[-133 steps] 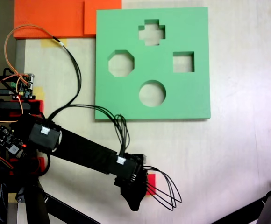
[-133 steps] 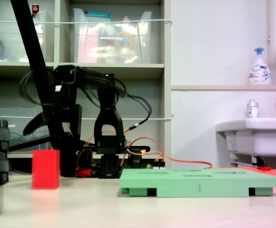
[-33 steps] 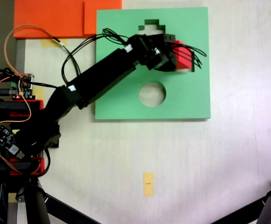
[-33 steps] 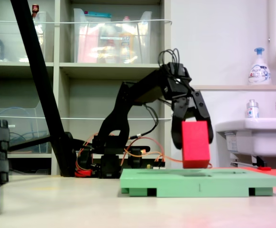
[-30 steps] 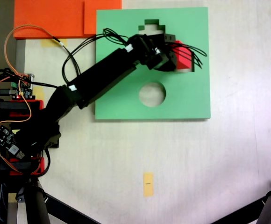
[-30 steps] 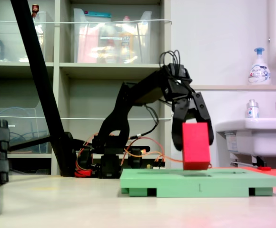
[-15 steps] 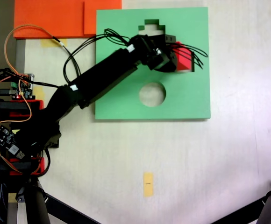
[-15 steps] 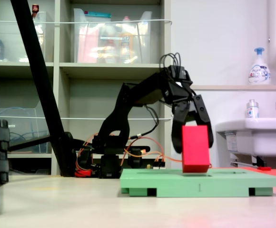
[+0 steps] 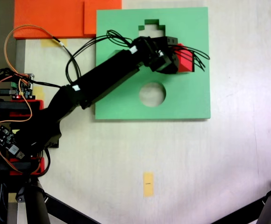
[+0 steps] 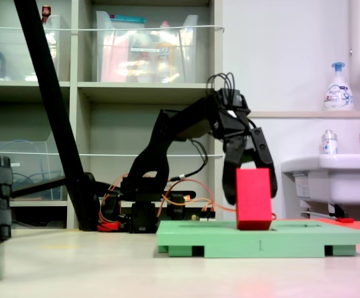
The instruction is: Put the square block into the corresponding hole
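Block between the jaws, bottom at the board top.

Block stands nearest in the side-on fixed view, clamped between the jaws of the gripper, tilted slightly, its lower edge level with the top of the board. From above, the block pokes out right of the jaws, over the square hole, of which a dark sliver shows right of it. Round hole lies below the jaws, well clear. Insertion seems just begun. Next the block probably needs squaring to the hole, a straight push down, then release. Behind the gripper, shelves and a sink.
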You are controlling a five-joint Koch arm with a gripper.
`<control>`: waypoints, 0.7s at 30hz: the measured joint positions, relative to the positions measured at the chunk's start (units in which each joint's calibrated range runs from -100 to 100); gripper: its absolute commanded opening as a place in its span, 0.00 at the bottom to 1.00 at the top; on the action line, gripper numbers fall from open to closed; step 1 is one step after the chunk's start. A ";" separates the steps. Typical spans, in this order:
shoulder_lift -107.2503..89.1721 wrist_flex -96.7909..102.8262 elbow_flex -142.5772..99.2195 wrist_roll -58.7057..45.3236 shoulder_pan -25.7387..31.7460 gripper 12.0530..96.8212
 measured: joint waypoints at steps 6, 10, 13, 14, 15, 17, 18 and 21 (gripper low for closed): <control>3.69 1.47 0.00 -0.20 -0.05 0.17; 7.80 2.35 1.57 -0.20 -0.05 0.19; 9.99 2.25 2.35 -0.20 -0.05 0.24; 10.53 2.25 2.55 -0.20 -0.05 0.25; 10.94 2.25 2.94 -0.20 -0.05 0.28; 11.76 2.35 3.43 -0.20 -0.05 0.35; 12.45 2.55 3.63 -0.29 -0.10 0.39; 15.32 6.27 3.92 -0.15 -0.39 0.48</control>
